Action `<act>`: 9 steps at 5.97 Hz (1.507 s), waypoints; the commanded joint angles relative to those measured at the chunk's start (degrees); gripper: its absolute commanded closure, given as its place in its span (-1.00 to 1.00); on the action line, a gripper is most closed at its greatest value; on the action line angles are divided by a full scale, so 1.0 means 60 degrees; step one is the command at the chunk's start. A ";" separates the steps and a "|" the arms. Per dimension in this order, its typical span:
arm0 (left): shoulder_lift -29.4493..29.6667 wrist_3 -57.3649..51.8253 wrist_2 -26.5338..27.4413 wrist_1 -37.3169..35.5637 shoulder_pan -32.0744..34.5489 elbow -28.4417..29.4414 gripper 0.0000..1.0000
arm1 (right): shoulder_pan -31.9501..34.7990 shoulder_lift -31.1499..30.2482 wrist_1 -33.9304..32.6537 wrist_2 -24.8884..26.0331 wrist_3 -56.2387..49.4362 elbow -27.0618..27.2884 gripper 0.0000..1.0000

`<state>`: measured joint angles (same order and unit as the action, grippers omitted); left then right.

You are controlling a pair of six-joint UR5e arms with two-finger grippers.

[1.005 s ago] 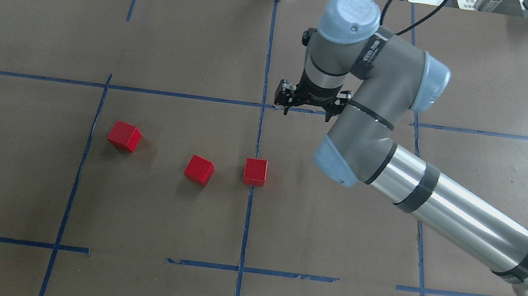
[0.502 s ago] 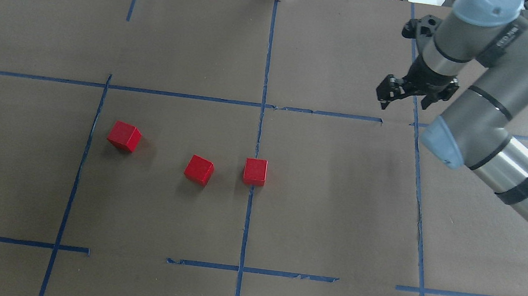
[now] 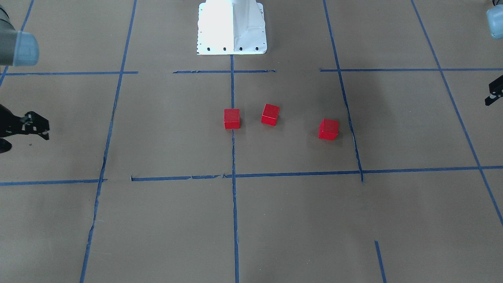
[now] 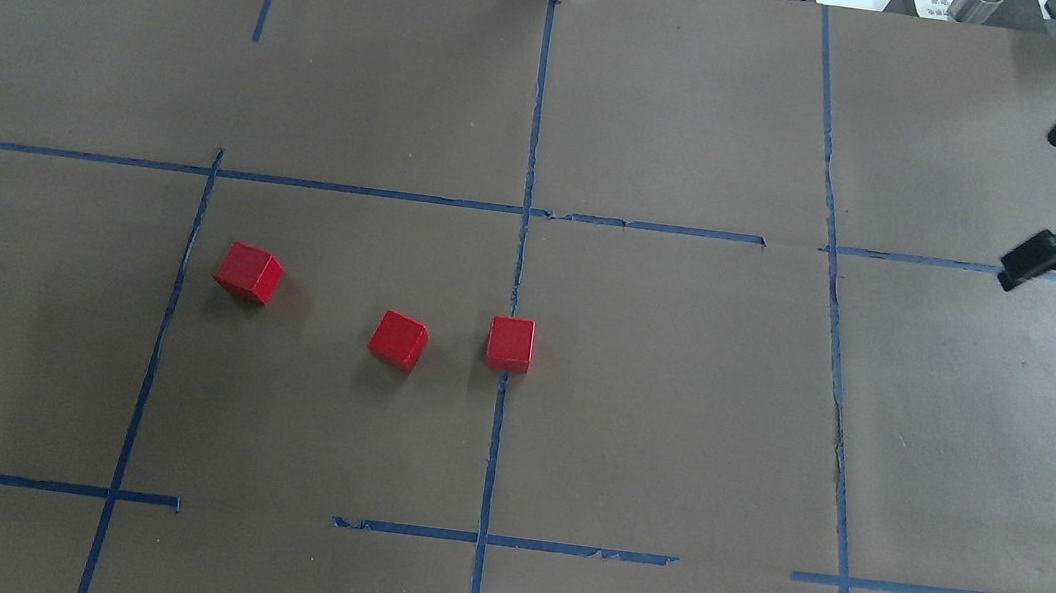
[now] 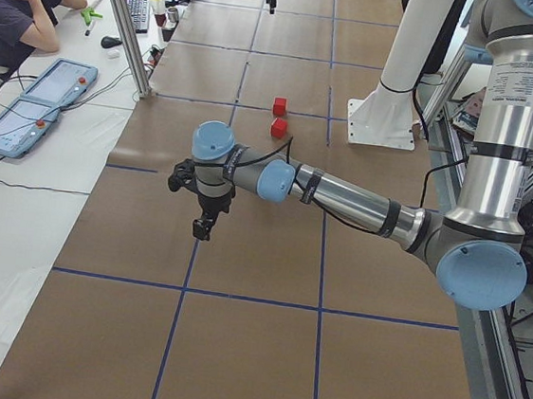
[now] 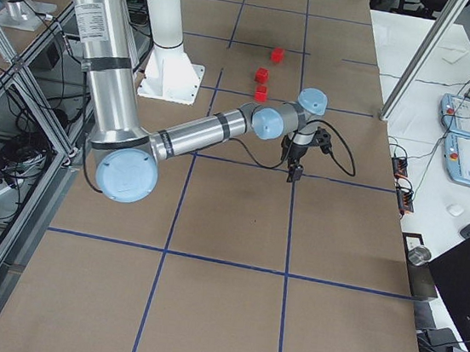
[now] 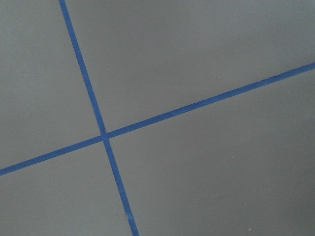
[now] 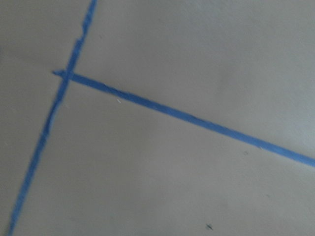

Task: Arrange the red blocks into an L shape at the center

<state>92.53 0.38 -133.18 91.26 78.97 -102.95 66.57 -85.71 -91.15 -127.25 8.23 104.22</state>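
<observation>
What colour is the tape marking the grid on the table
The tape is blue, clearest in the overhead exterior view.

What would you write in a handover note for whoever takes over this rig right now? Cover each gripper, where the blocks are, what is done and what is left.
Left gripper: over the paper beyond the cell on the robot's left, holds no block; open or shut cannot be told.
Right gripper: beyond the cell on the robot's right, holds no block; open or shut cannot be told.
Red blocks: all three lie in the center cell, none touching. One block sits on the blue tape line; the middle block is just to its left; the far block is near the cell's left border.
Done: no L yet.
Left: gather all three into an L at the middle.
</observation>
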 commanded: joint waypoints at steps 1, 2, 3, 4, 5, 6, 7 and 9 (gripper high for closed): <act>0.0774 0.2267 0.0005 0.0667 -0.1303 -0.0010 -1.00 | 0.1363 -0.2578 0.0016 -0.0046 -0.1848 0.1388 -1.00; 0.1403 0.3469 0.0107 0.0683 -0.2239 -0.0082 -1.00 | 0.2095 -0.3301 -0.0027 -0.0220 -0.2653 0.1395 -1.00; 0.1743 0.4134 0.0122 0.0669 -0.3046 -0.0286 -1.00 | 0.2726 -0.3613 -0.0042 -0.0280 -0.2661 0.1366 -1.00; 0.2399 0.4576 0.0122 0.0669 -0.3808 -0.0274 -1.00 | 0.3153 -0.3862 -0.0057 -0.0411 -0.2690 0.1322 -1.00; 0.3029 0.5595 0.0180 0.0669 -0.4730 -0.0186 -1.00 | 0.3288 -0.3908 -0.0405 -0.0499 -0.2676 0.1336 -0.99; 0.3586 0.6969 0.1239 0.0669 -0.5392 -0.0142 -1.00 | 0.3289 -0.3865 -0.0408 -0.0587 -0.2632 0.1322 -1.00; 0.3969 0.8143 0.1903 0.0669 -0.6268 -0.0055 -1.00 | 0.3289 -0.3836 -0.0409 -0.0588 -0.2617 0.1278 -1.00; 0.4790 0.9436 0.3424 0.0669 -0.7531 0.0310 -1.00 | 0.3289 -0.3806 -0.0409 -0.0603 -0.2559 0.1278 -1.00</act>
<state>119.05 52.77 -117.27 95.23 37.54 -102.24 86.30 -108.63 -93.59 -130.83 -7.33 111.94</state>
